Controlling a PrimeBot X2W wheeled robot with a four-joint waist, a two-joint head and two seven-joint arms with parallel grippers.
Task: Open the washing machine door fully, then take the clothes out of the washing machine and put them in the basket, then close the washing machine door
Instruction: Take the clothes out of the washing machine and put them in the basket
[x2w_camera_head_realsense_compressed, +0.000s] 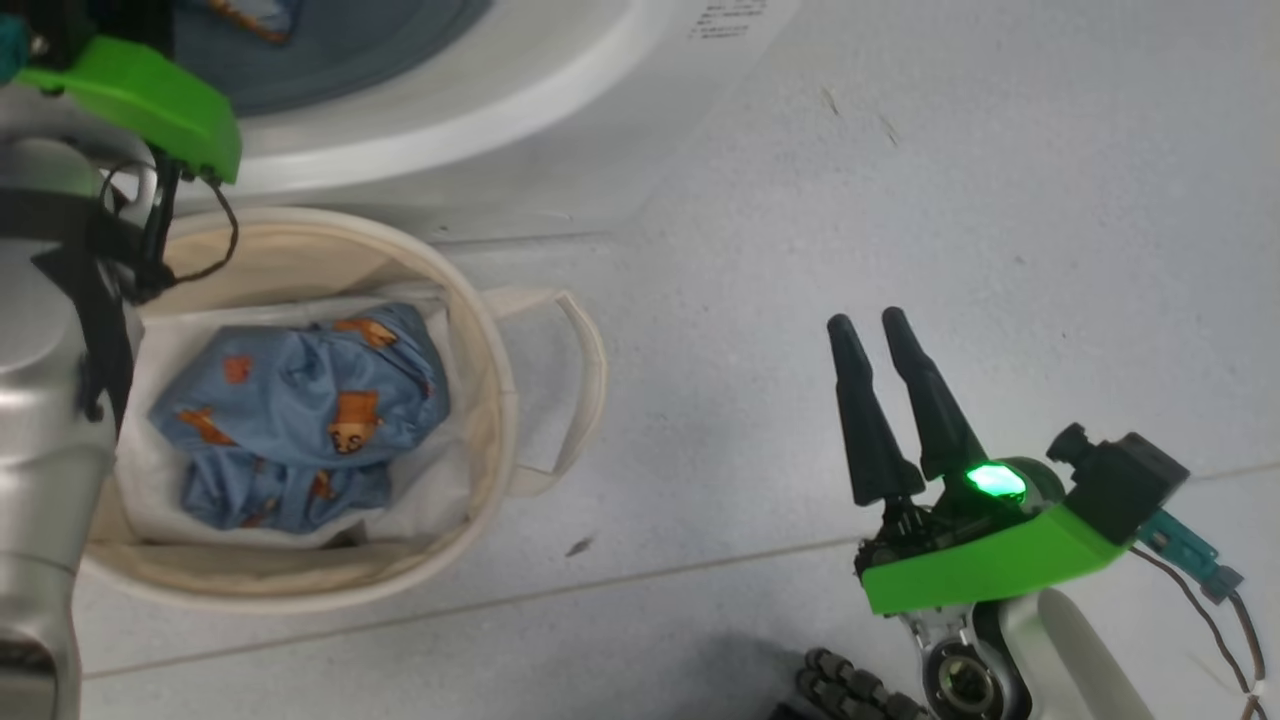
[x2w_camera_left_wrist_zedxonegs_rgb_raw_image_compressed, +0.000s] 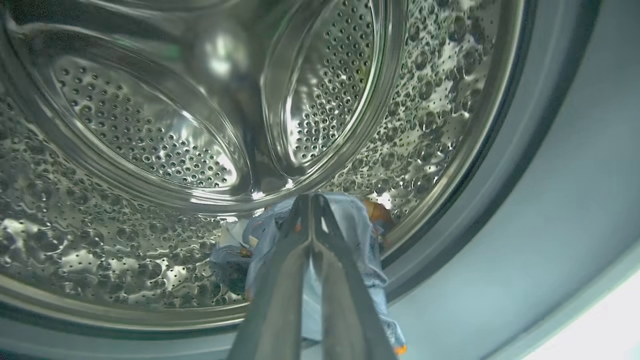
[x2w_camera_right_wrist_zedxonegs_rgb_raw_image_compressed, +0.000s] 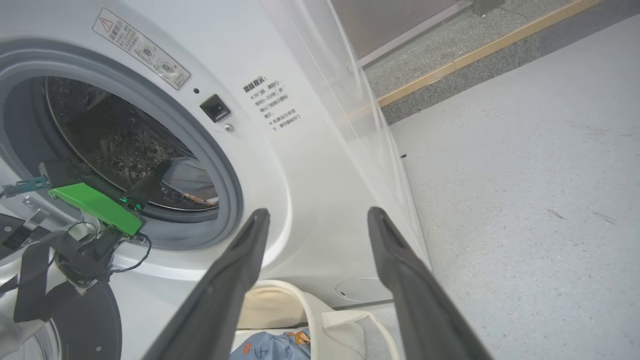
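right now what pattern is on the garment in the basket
The garment is blue with orange-brown cartoon figures; the head view shows it best, inside the basket.

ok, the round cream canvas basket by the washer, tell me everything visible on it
The round cream canvas basket stands upright and open on the pale grey floor, close in front of the white washing machine, below its drum opening. Soft walls; one loop handle shows on its right side. Inside, a white sheet lines it and a crumpled blue cartoon-print garment lies on top. The silver left arm hides its left edge.
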